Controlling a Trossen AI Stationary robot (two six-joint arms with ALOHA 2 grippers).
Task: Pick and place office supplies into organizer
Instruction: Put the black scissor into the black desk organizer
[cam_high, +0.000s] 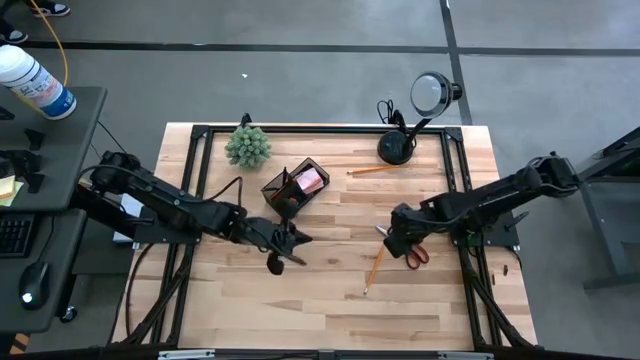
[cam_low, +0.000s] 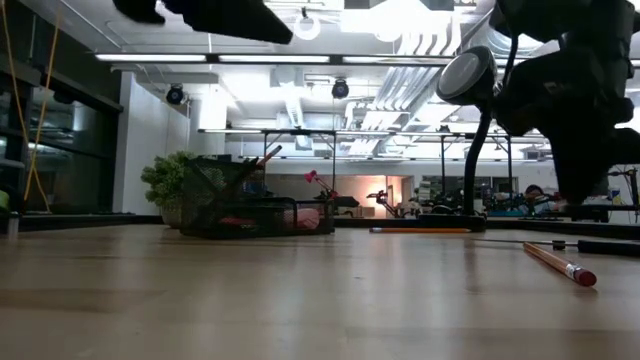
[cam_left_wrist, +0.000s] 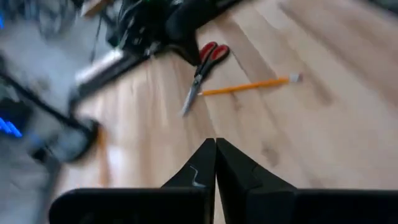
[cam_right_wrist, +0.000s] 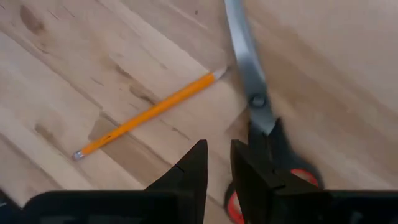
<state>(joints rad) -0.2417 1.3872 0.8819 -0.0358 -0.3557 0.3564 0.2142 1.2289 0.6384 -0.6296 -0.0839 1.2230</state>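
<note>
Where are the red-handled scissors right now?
In the high view the red-handled scissors lie on the table's right side, under the right gripper, with an orange pencil just beside them.

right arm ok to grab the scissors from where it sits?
Probably yes: the right gripper hovers right at the red-handled scissors, fingers slightly apart, bare table around; only a pencil lies nearby, apart.

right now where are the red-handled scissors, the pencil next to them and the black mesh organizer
red-handled steel scissors (cam_right_wrist: 252, 81): right wrist view, on the blade above the pivot
orange-yellow wooden pencil (cam_right_wrist: 149, 111): right wrist view, mid-shaft
black mesh organizer box (cam_high: 272, 185): high view, on its left wall
</note>
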